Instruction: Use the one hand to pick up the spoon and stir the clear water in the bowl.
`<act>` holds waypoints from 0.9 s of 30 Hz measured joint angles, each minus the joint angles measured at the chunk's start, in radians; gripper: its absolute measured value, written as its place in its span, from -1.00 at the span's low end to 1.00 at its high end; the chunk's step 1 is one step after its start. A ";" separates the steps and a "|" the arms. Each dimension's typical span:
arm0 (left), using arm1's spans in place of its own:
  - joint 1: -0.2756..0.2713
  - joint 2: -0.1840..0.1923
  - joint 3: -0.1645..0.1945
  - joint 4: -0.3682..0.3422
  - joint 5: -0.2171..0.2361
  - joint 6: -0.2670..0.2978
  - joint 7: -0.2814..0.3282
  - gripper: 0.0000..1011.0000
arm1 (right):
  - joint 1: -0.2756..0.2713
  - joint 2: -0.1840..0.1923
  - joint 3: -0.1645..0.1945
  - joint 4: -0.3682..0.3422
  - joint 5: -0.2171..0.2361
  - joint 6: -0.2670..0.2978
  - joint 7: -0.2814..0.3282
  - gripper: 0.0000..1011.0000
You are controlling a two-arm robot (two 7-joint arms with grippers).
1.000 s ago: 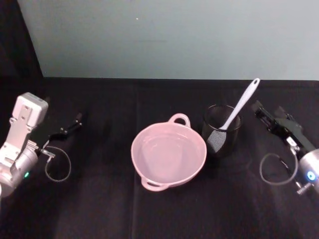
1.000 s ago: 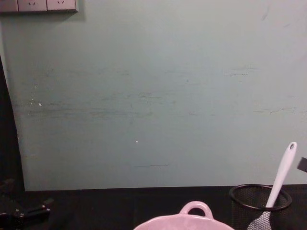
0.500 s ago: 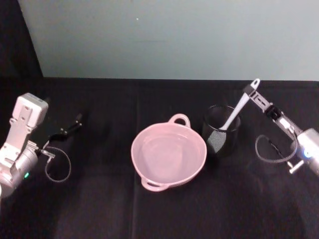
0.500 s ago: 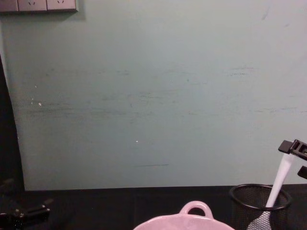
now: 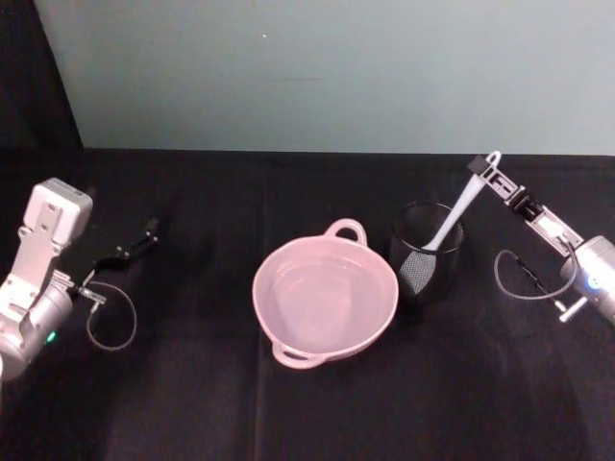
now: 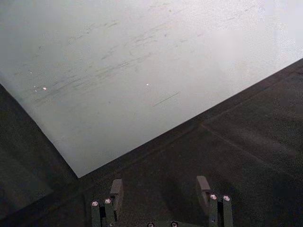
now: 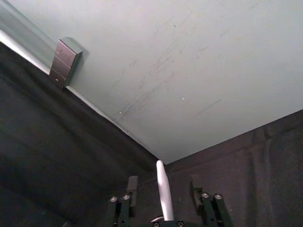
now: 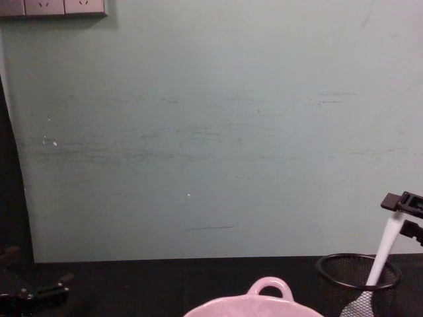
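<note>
The white spoon stands tilted in a black wire-mesh cup, head down, handle end up and to the right. My right gripper is at that handle end, closing. In the right wrist view the handle rises between the two fingers with a gap on each side. In the chest view the right gripper straddles the handle top above the cup. The pale pink bowl sits left of the cup, its loop handle toward the wall.
My left gripper rests parked and open at the table's far left, nothing between its fingers. A black cloth covers the table. A pale green wall runs close behind the cup and bowl.
My right gripper has swung up and left from beside the cup to the spoon's handle end, and now straddles it. The spoon, bowl and left arm have not moved.
</note>
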 joint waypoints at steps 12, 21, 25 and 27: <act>0.000 0.000 0.000 0.000 0.000 0.000 0.000 1.00 | 0.024 0.019 -0.032 0.018 0.011 -0.018 0.015 -0.37; 0.000 0.000 0.000 0.000 0.000 0.000 0.000 1.00 | 0.017 0.057 -0.061 -0.040 -0.023 -0.064 -0.002 -0.78; 0.000 0.000 0.000 0.000 0.000 0.000 0.000 1.00 | 0.003 0.104 -0.092 -0.127 -0.117 -0.116 -0.035 -0.78; 0.000 0.000 0.000 0.000 0.000 0.000 0.000 1.00 | 0.000 0.128 -0.105 -0.177 -0.174 -0.136 -0.057 -0.78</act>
